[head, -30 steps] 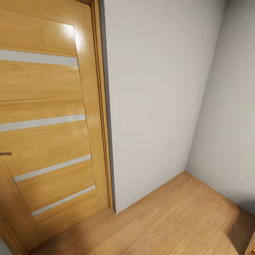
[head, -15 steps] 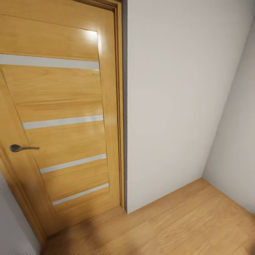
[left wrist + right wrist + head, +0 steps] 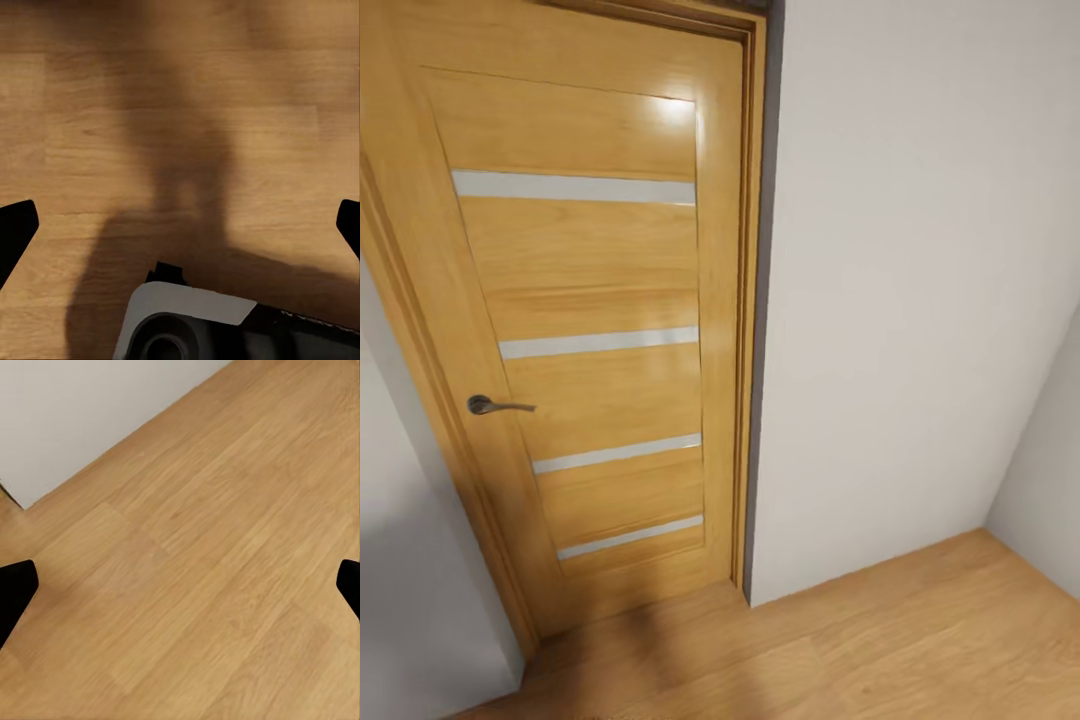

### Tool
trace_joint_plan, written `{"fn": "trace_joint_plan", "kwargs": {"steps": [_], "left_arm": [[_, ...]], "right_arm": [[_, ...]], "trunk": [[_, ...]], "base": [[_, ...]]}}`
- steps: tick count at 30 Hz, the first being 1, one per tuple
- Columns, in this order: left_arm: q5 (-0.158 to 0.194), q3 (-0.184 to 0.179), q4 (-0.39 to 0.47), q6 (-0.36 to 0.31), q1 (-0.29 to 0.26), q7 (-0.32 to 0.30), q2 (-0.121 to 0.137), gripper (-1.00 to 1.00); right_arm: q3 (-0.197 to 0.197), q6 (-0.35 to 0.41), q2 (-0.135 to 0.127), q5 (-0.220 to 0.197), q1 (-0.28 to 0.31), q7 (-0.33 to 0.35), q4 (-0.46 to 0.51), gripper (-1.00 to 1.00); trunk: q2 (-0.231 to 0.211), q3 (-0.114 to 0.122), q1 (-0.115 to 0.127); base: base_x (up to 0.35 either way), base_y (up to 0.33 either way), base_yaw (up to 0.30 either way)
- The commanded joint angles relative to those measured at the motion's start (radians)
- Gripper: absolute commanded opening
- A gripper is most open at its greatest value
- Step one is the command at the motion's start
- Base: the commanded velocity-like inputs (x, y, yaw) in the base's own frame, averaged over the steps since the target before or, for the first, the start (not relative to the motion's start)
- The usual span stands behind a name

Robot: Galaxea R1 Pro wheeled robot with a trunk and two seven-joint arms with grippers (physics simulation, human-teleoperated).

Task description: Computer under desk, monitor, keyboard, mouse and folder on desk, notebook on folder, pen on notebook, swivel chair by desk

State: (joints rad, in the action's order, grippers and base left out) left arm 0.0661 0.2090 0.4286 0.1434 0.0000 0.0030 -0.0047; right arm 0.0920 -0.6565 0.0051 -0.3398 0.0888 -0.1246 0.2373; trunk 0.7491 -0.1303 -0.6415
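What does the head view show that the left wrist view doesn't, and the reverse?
Head view: a wooden door with pale stripes and a metal handle, set in pale grey walls. Left wrist view: the left gripper, fingertips wide apart with nothing between them, a grey robot part below, and a dark shadow. Both: light wood floor.

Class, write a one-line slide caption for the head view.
Closed wooden door with a metal handle, beside a pale grey wall and wood floor.
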Motion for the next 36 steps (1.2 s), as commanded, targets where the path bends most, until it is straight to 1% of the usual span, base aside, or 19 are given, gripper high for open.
{"fn": "trace_joint_plan", "kwargs": {"steps": [1,2,3,6,11,14,15,16,18,22,29,36], "left_arm": [[0.012,0.002,-0.004,0.001,0.000,0.001,0.002,1.00],[0.017,0.003,-0.007,0.002,0.000,0.001,0.005,1.00],[0.030,0.004,-0.016,0.003,0.000,0.001,0.010,1.00],[0.034,0.005,-0.025,0.011,0.000,0.001,0.016,1.00],[0.038,0.006,-0.058,0.023,0.000,0.002,0.043,1.00],[0.039,0.006,-0.071,0.031,0.000,0.002,0.048,1.00],[0.039,0.006,-0.083,0.057,0.000,0.002,0.048,1.00],[0.039,0.006,-0.089,0.070,0.000,0.002,0.048,1.00],[0.039,0.006,-0.110,0.132,0.000,0.003,0.048,1.00],[0.039,0.006,-0.145,0.177,0.000,0.003,0.050,1.00],[0.040,0.007,-0.163,0.206,0.000,0.003,0.052,1.00],[0.038,0.007,-0.179,0.212,0.000,0.002,0.049,1.00]], "right_arm": [[0.005,-0.002,0.000,0.004,0.004,-0.001,0.000,1.00],[0.005,-0.002,0.000,0.004,0.007,-0.001,0.000,1.00],[0.005,-0.002,-0.001,0.004,0.017,-0.001,0.000,1.00],[0.005,-0.003,0.000,0.007,0.021,-0.001,-0.003,1.00],[0.004,-0.004,-0.003,0.011,0.024,-0.001,-0.026,1.00],[0.003,-0.004,-0.013,0.011,0.024,-0.001,-0.036,1.00],[0.003,-0.004,-0.023,0.011,0.025,-0.001,-0.039,1.00],[0.003,-0.005,-0.025,0.011,0.025,-0.001,-0.039,1.00],[0.002,-0.006,-0.030,0.012,0.025,-0.001,-0.039,1.00],[0.000,-0.006,-0.033,0.013,0.025,0.000,-0.039,1.00],[-0.001,-0.006,-0.034,0.013,0.025,0.000,-0.037,1.00],[-0.001,-0.006,-0.035,0.013,0.025,-0.001,-0.040,1.00]], "trunk": [[-0.006,0.002,0.004],[-0.013,0.005,0.008],[-0.020,0.008,0.011],[-0.041,0.018,0.023],[-0.076,0.033,0.042],[-0.097,0.041,0.054],[-0.104,0.043,0.057],[-0.111,0.045,0.061],[-0.125,0.049,0.069],[-0.153,0.057,0.084],[-0.153,0.046,0.084],[-0.153,0.035,0.084]], "base": [[0.000,0.000,0.285],[0.000,0.000,0.286],[0.000,0.000,0.286],[0.000,0.000,0.286],[0.000,0.000,0.272],[0.000,0.000,0.189],[0.000,0.000,0.147],[0.000,0.000,0.142],[0.000,0.000,0.132],[0.000,0.000,0.109],[0.000,0.000,0.020],[0.000,0.000,0.001]]}}
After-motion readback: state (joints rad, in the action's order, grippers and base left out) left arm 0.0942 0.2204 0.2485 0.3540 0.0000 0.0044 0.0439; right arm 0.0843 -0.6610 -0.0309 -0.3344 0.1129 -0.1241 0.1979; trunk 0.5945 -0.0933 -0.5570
